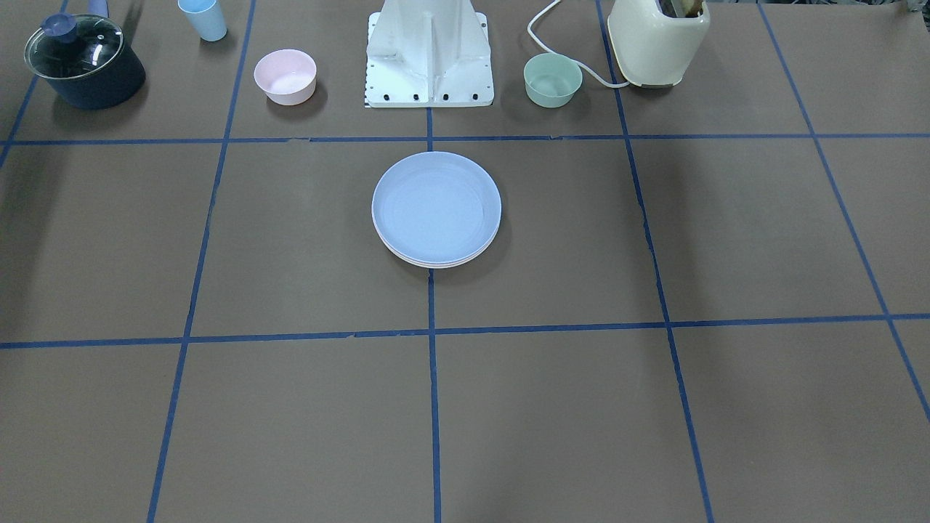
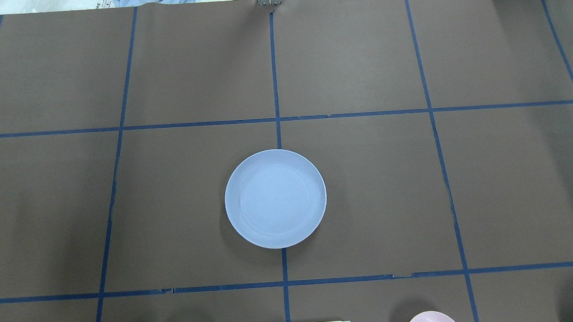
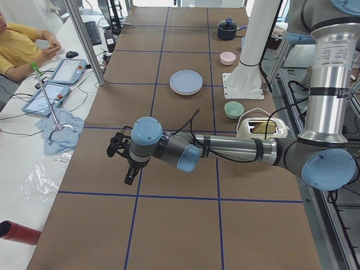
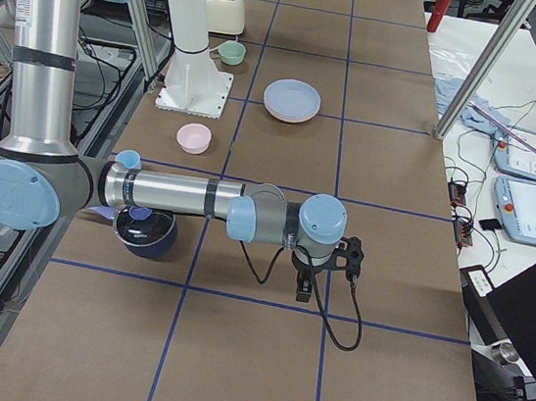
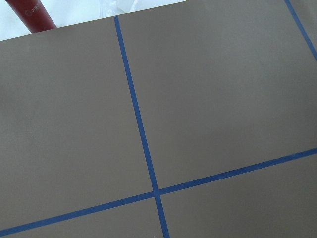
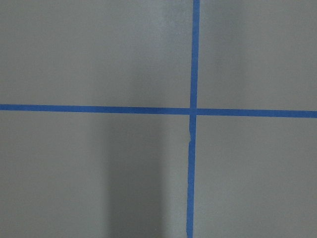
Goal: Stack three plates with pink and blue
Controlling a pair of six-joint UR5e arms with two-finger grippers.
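Note:
The light blue plate (image 1: 436, 205) lies on top of a stack at the table's middle, and it also shows in the overhead view (image 2: 275, 198). Two pale plate rims (image 1: 436, 263) show under its near edge; the lower one looks pinkish in the exterior right view (image 4: 289, 116). My left gripper (image 3: 129, 179) hangs over bare table far from the stack, seen only in the exterior left view. My right gripper (image 4: 303, 292) hangs over bare table at the other end, seen only in the exterior right view. I cannot tell whether either is open or shut.
Along the robot's side stand a dark pot with a glass lid (image 1: 83, 62), a light blue cup (image 1: 203, 18), a small pink bowl (image 1: 285, 76), the robot base (image 1: 429, 58), a small green bowl (image 1: 553, 80) and a cream toaster (image 1: 657, 40). An operator (image 3: 17, 45) sits beside the table.

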